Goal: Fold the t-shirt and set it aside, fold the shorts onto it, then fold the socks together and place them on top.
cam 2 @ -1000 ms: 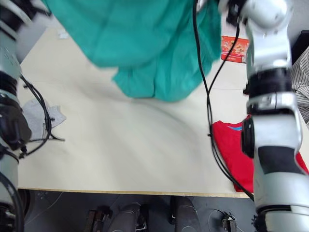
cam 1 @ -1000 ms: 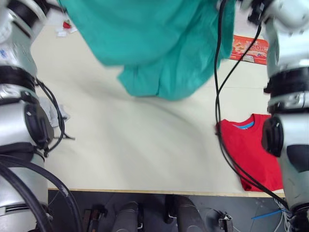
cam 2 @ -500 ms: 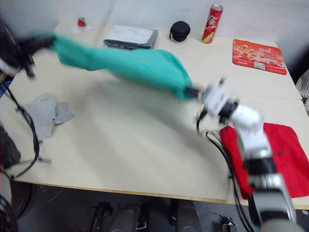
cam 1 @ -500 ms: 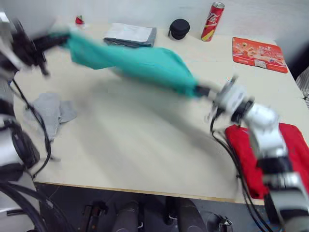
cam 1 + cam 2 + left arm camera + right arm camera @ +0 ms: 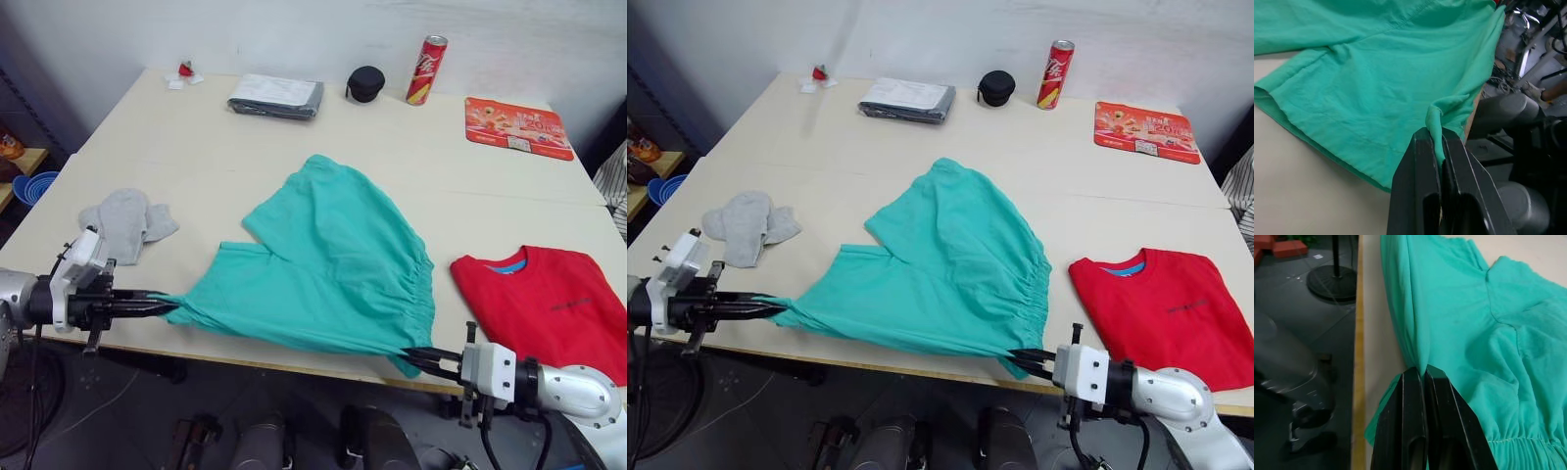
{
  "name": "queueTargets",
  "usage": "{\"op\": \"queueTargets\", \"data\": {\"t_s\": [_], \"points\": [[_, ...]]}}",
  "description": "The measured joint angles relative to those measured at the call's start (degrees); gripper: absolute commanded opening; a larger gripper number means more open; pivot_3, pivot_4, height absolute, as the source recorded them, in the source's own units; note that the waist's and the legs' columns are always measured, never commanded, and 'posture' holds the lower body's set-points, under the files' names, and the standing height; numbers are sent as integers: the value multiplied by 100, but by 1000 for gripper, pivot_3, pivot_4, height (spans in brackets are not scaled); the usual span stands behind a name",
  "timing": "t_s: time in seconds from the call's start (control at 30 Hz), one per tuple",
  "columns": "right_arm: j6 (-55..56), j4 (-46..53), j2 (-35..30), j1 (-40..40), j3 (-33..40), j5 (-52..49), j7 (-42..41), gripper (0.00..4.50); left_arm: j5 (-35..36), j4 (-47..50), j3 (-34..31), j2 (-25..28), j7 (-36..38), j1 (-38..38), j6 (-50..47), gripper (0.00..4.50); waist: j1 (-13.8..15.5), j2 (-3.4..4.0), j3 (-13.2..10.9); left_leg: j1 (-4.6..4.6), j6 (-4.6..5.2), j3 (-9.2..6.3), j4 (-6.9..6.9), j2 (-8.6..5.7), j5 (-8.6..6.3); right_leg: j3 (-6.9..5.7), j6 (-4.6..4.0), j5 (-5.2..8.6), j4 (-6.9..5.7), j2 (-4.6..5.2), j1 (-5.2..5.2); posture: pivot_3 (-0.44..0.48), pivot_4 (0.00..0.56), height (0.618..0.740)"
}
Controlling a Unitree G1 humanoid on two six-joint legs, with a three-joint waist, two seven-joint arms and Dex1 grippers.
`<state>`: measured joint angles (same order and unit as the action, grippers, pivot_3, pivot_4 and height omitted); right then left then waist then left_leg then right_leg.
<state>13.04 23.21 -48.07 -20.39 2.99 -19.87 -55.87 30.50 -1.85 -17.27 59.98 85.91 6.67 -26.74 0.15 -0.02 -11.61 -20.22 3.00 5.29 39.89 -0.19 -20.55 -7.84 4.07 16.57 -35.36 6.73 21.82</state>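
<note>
My left gripper (image 5: 168,305) pinches a leg hem of the shorts (image 5: 328,264); my right gripper (image 5: 413,356) is clamped on the waistband corner at the table's (image 5: 196,137) near edge. The shorts lie spread between and beyond my fingers. The folded t-shirt (image 5: 544,304) sits just past my right gripper, the socks (image 5: 127,223) past my left. Far off: a grey packet (image 5: 276,95), a black case (image 5: 365,83), a can (image 5: 426,69).

Both pincers (image 5: 168,305) (image 5: 416,356) clamped, arms low, spread wide

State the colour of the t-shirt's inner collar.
Blue, against the red t-shirt; clearest in the left eye view.
</note>
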Motion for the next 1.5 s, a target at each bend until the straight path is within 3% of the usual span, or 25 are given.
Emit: {"op": "queueTargets", "data": {"t_s": [0.13, 0.33, 0.43, 0.53, 0.7, 0.8, 0.93, 1.17, 1.47, 1.5], "points": [[-387, 360, -83, -528, 324, -432, -118, 0, -2, 90, 208, 22, 2, 106, 36, 59, 31, -3, 2, -23, 11, 0, 1, 0, 13, 23, -6, 45, -63, -14, 55, 0, 150, 740], [-1757, 1109, -182, -723, 1059, -1876, 93, 0, -27, -630, 849, 80, 10, 1980, 2, 59, 107, -12, 6, -41, 20, 12, 11, 1, 24, 31, 4, 46, -58, -25, 59, 0, 150, 740], [-2563, 1292, -416, -365, 1491, -2792, 305, 0, -240, -1505, 1354, -142, 14, 3387, 97, 59, 120, -17, 9, -40, 28, 16, 14, -5, 28, 40, 17, 38, -58, -22, 59, 0, 150, 740], [-3197, 1191, -590, 234, 1800, -3372, 534, 0, -683, -2820, 1799, -707, 12, 4759, 655, 59, 133, -25, 13, -48, 29, 18, 14, -7, 28, 34, 17, 37, -62, -25, 65, 0, 150, 740], [-3742, 525, -405, 1136, 1803, -3539, 942, 0, -1455, -5182, 2020, -1745, -77, 6509, 2131, 59, 138, -35, 12, -112, 39, 15, 19, -11, 32, 6, 27, 33, -55, -44, 99, 0, 150, 740], [-3923, 207, -99, 1501, 1745, -3506, 1187, 0, -1848, -6201, 2028, -2183, -540, 7149, 2940, 59, 128, -39, 10, -124, 47, 20, 16, -17, 28, 2, 34, 32, -52, -43, 112, 0, 150, 740], [-4037, -137, 483, 1889, 1655, -3284, 1733, 0, -2441, -7107, 2019, -2870, -2029, 7688, 3722, 59, 130, -51, 3, -129, 55, 19, 20, -18, 30, 4, 46, 25, -50, -31, 112, 0, 150, 740], [-4068, -382, 1120, 2012, 1536, -2504, 2706, 0, -3132, -7577, 2007, -3693, -3940, 7847, 4067, 59, 127, -51, 3, -129, 57, 22, 20, -19, 32, 9, 50, 23, -51, -29, 114, 0, 150, 740], [-3948, -510, 1871, 1878, 1284, -1570, 3454, 0, -3692, -7731, 1979, -4432, -5088, 7730, 4045, 59, 119, -51, 4, -129, 56, 28, 17, -18, 32, 13, 50, 23, -52, -34, 120, 0, 150, 740], [-3913, -478, 1955, 1806, 1235, -1448, 3490, 0, -3735, -7742, 1947, -4487, -5173, 7661, 3991, 244, 119, -51, 4, -129, 56, 29, 17, -19, 32, 15, 50, 23, -52, -34, 120, 0, 150, 740]]}}
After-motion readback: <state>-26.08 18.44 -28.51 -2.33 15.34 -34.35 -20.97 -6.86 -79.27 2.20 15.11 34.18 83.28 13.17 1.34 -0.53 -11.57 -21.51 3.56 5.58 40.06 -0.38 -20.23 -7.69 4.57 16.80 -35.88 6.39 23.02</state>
